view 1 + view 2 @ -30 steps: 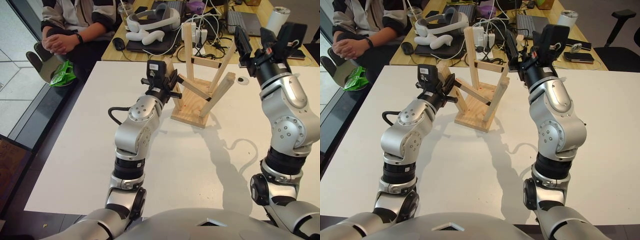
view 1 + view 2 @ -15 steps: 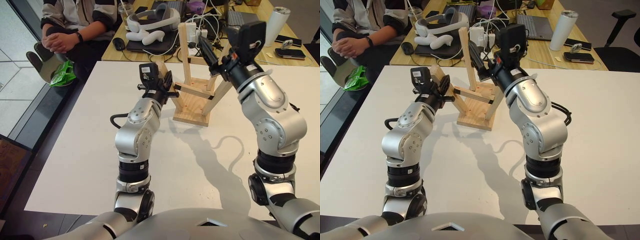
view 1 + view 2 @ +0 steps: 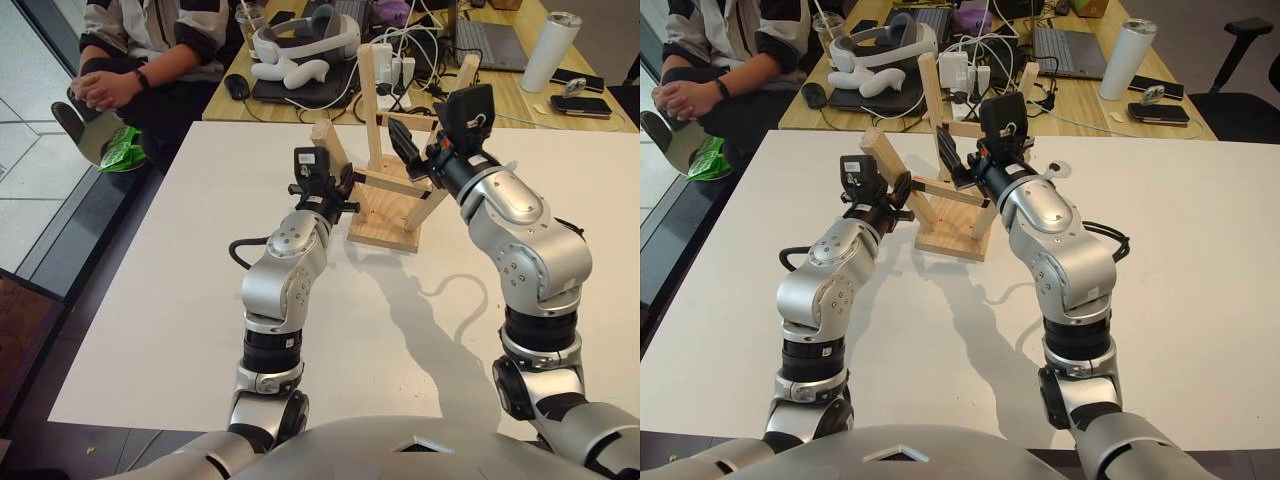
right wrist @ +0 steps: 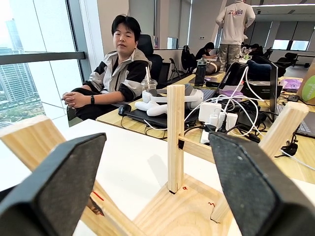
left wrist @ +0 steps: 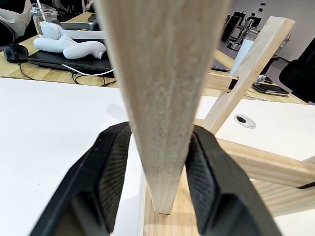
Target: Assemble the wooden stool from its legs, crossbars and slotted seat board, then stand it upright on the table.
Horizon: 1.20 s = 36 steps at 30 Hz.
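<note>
The wooden stool [image 3: 370, 110] sits upside down toward the far side of the white table [image 3: 180, 260]. Its slotted seat board [image 3: 380, 232] lies flat on the tabletop and the legs point up.

From where I stand, four legs are socketed into the seat board and crossbars [image 3: 388, 183] link them, so the joining looks mostly or wholly done. Whether every joint is pushed fully home I cannot tell.

The left gripper [image 5: 162, 172] is clamped on the leaning leg [image 3: 325, 140] at the seat board's left corner, with its pads pressed to two opposite faces well above the board. The right gripper [image 3: 418, 150] hovers above the seat board's right side, in among the legs. Its fingers are spread wide and touch nothing that I can make out.

What remains, I judge, is to turn the stool over and stand it on its feet on the table.
</note>
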Available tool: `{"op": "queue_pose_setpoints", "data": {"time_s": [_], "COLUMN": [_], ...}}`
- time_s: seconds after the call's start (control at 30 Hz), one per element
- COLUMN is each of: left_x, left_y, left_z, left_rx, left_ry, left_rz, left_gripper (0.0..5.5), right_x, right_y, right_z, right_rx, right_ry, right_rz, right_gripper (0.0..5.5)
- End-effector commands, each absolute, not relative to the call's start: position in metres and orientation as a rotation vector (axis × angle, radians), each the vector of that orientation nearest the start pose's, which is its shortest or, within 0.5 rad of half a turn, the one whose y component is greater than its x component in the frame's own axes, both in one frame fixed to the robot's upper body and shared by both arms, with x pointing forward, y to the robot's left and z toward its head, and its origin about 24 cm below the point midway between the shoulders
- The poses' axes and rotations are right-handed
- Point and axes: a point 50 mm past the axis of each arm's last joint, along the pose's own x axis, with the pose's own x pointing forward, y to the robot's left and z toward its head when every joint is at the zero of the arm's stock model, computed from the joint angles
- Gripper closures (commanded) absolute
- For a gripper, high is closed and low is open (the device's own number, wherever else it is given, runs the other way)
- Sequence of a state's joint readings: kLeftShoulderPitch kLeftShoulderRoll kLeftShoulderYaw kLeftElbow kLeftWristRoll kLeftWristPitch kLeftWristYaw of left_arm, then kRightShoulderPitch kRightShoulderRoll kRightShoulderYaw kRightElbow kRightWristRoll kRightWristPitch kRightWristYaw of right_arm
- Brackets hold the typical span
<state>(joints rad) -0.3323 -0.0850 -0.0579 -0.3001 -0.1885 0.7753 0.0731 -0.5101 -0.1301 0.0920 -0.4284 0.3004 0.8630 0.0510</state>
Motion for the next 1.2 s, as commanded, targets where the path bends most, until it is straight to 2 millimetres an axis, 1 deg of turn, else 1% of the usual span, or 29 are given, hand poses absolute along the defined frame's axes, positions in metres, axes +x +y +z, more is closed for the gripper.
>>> {"op": "queue_pose_setpoints", "data": {"time_s": [0.03, 0.27, 0.37, 0.43, 0.53, 0.6, 0.63, 0.7, 0.8, 0.83, 0.9, 0.93, 1.0, 1.07, 1.13, 1.2], "left_x": [0.289, 0.290, 0.289, 0.289, 0.288, 0.288, 0.288, 0.288, 0.288, 0.288, 0.287, 0.287, 0.286, 0.286, 0.285, 0.285], "left_y": [0.086, 0.086, 0.085, 0.084, 0.083, 0.083, 0.084, 0.085, 0.088, 0.089, 0.090, 0.090, 0.092, 0.092, 0.095, 0.099], "left_z": [0.129, 0.139, 0.140, 0.141, 0.142, 0.143, 0.143, 0.143, 0.143, 0.142, 0.142, 0.142, 0.142, 0.142, 0.142, 0.143], "left_rx": [-0.194, -0.223, -0.228, -0.233, -0.242, -0.245, -0.245, -0.247, -0.250, -0.251, -0.252, -0.253, -0.254, -0.253, -0.243, -0.231], "left_ry": [0.166, 0.109, 0.103, 0.100, 0.089, 0.086, 0.085, 0.083, 0.080, 0.081, 0.081, 0.082, 0.082, 0.081, 0.078, 0.074], "left_rz": [-0.219, -0.224, -0.228, -0.230, -0.236, -0.235, -0.234, -0.231, -0.219, -0.215, -0.210, -0.207, -0.202, -0.200, -0.187, -0.172], "left_gripper": [3.68, 3.68, 3.68, 3.68, 3.68, 3.68, 3.68, 3.68, 3.68, 3.68, 3.68, 3.68, 3.68, 3.68, 3.68, 3.68], "right_x": [0.292, 0.293, 0.294, 0.295, 0.297, 0.299, 0.299, 0.300, 0.298, 0.296, 0.291, 0.288, 0.281, 0.272, 0.256, 0.243], "right_y": [-0.091, -0.092, -0.089, -0.086, -0.079, -0.079, -0.080, -0.086, -0.103, -0.109, -0.118, -0.121, -0.124, -0.130, -0.141, -0.148], "right_z": [0.176, 0.145, 0.139, 0.141, 0.161, 0.174, 0.184, 0.203, 0.239, 0.251, 0.268, 0.271, 0.262, 0.234, 0.204, 0.189], "right_rx": [0.000, -0.036, -0.044, -0.037, 0.009, 0.036, 0.061, 0.101, 0.133, 0.121, 0.092, 0.087, 0.091, 0.114, 0.129, 0.125], "right_ry": [0.024, 0.150, 0.168, 0.151, 0.028, -0.051, -0.110, -0.213, -0.374, -0.427, -0.494, -0.503, -0.456, -0.324, -0.191, -0.134], "right_rz": [0.426, 0.409, 0.415, 0.426, 0.450, 0.451, 0.448, 0.440, 0.387, 0.358, 0.307, 0.292, 0.281, 0.251, 0.210, 0.197], "right_gripper": [1.66, 1.66, 1.66, 1.66, 1.66, 1.66, 1.66, 1.66, 1.66, 1.66, 1.66, 1.66, 1.66, 1.66, 1.66, 1.66]}}
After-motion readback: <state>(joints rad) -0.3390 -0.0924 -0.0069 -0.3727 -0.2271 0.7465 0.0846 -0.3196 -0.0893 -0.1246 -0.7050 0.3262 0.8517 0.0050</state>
